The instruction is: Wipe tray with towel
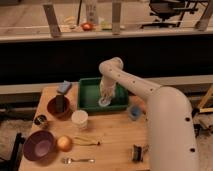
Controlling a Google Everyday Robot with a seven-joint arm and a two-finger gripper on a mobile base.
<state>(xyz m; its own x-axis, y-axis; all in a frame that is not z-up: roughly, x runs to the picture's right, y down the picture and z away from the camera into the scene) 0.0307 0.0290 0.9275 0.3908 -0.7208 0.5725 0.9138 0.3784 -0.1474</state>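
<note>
the towel (103,103) is being pressed into the green tray (88,97) by the tool (104,98) (hold cannot be told); the tray could be dragged if overpressed.

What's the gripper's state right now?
Gripper: down in the green tray, at the pale towel; open or closed cannot be told.
</note>
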